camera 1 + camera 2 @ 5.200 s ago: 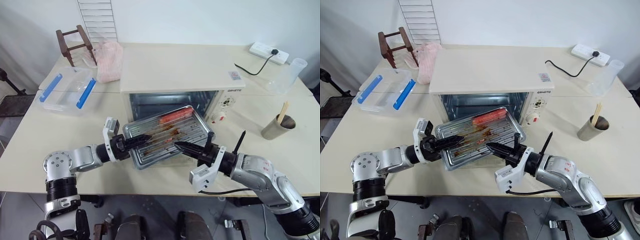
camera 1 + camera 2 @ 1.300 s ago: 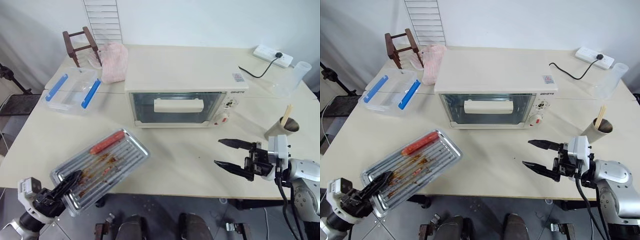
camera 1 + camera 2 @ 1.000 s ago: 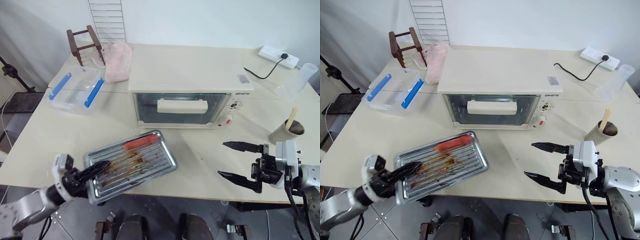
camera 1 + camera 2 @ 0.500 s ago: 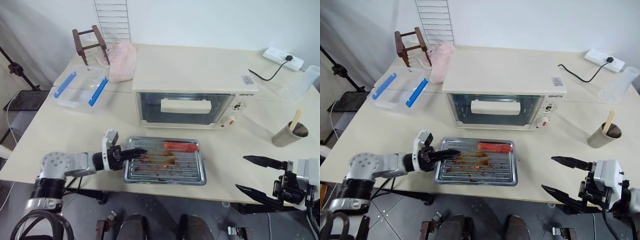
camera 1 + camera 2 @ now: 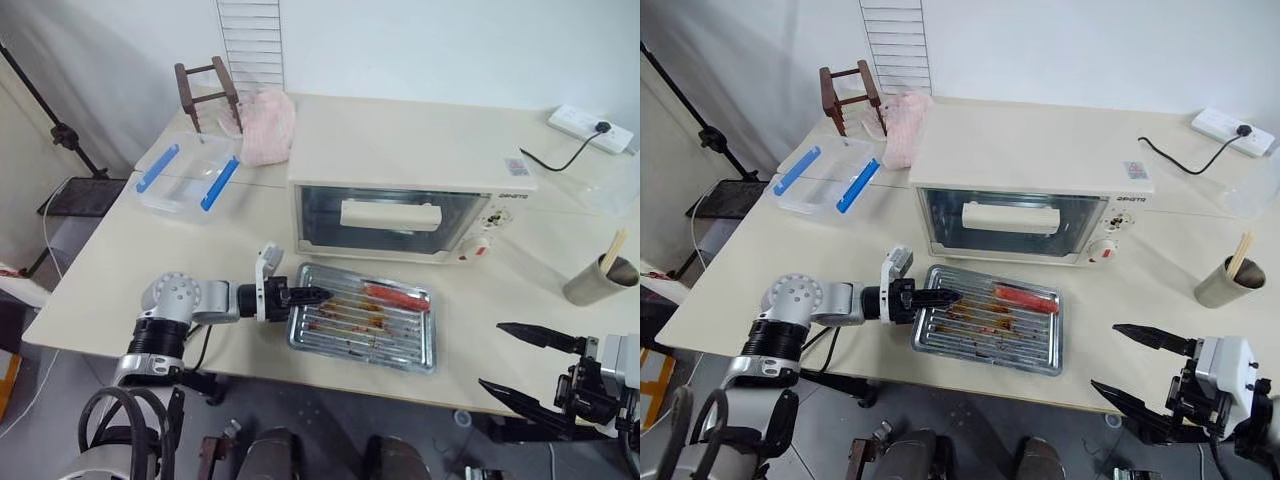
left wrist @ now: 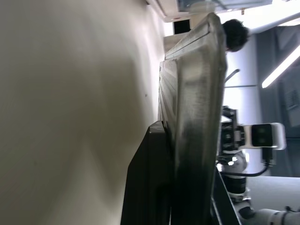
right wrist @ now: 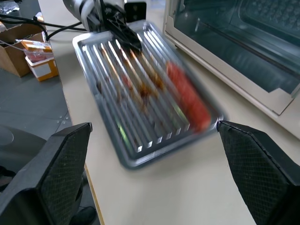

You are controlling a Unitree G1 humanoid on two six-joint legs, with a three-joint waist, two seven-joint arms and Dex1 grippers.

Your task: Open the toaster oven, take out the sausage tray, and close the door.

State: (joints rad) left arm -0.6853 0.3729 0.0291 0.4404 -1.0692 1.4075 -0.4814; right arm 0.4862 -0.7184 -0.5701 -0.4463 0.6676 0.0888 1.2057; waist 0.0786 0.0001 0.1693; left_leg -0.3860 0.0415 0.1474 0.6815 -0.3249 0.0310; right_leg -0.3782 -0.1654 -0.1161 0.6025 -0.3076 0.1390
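Sausage tray (image 5: 365, 318) lies flat on surface (image 5: 130, 270) just in front of toaster oven (image 5: 410, 185), door (image 5: 388, 218) shut, 1 sausage (image 5: 395, 297) at tray's 1 o'clock. Left tool (image 5: 312, 295) sits on tray's 9 o'clock rim, fingers either side of it; can't tell if grip is firm or loosening. Right tool (image 5: 528, 365) wide open, holding nothing, off tray's 4 o'clock.

Risk: pulling left tool back w/ rim pinched drags tray toward near edge. Plastic box (image 5: 188, 175) at 10 o'clock, cup (image 5: 598, 280) at 3, power strip (image 5: 590, 128) at 2: all clear of tray; nothing blocks retreat.
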